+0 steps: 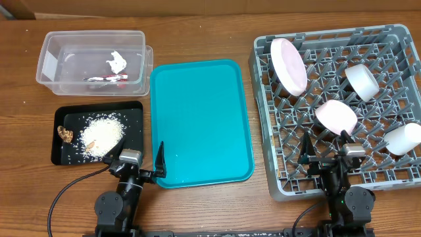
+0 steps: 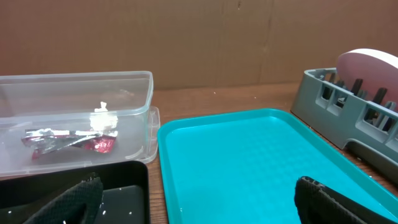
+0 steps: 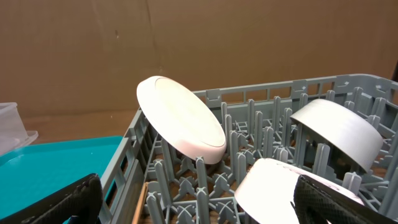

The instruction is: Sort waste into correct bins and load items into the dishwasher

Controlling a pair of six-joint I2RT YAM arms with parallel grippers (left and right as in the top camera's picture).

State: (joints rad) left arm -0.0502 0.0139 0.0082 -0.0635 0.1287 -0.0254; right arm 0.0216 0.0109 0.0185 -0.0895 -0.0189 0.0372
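The clear tub (image 1: 49,59) holds the red-and-white wrapper (image 1: 105,79) and the white tissue (image 1: 117,61). The black tray (image 1: 135,125) holds rice scraps (image 1: 102,131) and a brown lump (image 1: 66,133). The grey rack (image 1: 395,39) holds the white plate (image 1: 288,64) on edge, two bowls (image 1: 362,81) (image 1: 335,115) and a cup (image 1: 402,138). A thin wooden stick (image 3: 140,202) lies by the rack's left wall. My left gripper (image 1: 135,164) is open and empty, straddling the black tray and the teal tray. My right gripper (image 1: 327,155) is open and empty over the rack's front.
The empty teal serving tray (image 1: 200,118) lies between the bins and the rack. A brown cardboard wall (image 2: 186,37) stands behind the table. Bare wood table (image 1: 197,26) shows at the back and front.
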